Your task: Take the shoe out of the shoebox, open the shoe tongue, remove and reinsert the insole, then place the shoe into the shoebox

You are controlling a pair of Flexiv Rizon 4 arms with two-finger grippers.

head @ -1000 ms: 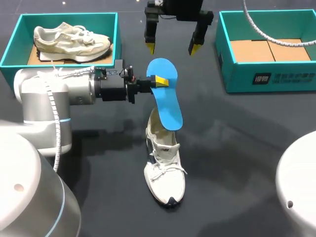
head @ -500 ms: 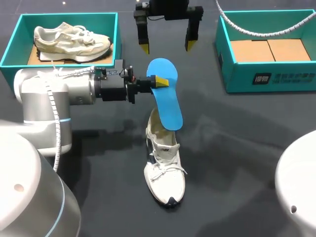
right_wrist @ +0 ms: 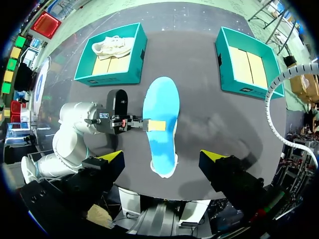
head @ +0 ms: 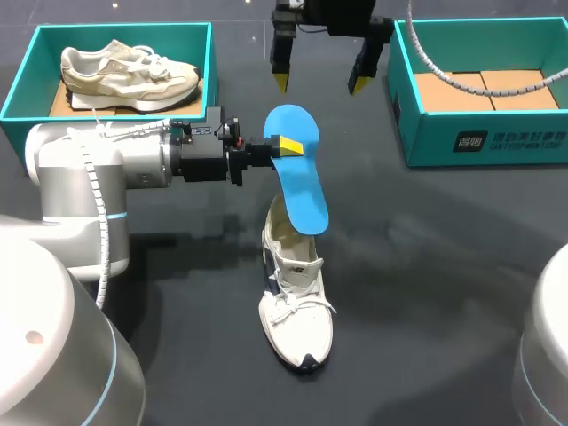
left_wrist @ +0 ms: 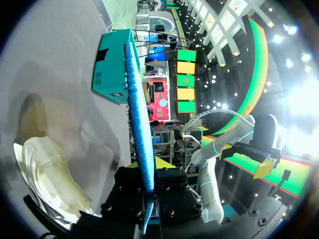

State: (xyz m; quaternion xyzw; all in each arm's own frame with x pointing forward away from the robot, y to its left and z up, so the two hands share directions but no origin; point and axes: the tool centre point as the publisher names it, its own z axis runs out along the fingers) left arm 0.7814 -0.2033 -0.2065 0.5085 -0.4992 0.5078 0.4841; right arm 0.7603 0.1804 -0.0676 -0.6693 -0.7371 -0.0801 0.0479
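Left gripper (head: 286,145): fingers clamped on the blue insole (head: 300,191), held tilted over the white sneaker (head: 295,306), which lies on the table (head: 426,266) near centre. Right gripper (head: 319,84): fingers spread wide, empty, at far centre between the left shoebox (head: 18,89) and the right shoebox (head: 497,142).

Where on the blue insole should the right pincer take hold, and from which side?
Probably the free long edge of the blue insole, coming in from the right, opposite the left pincer that pinches its other edge. The insole is thin and flat, so the open right pincer should close across its thickness.
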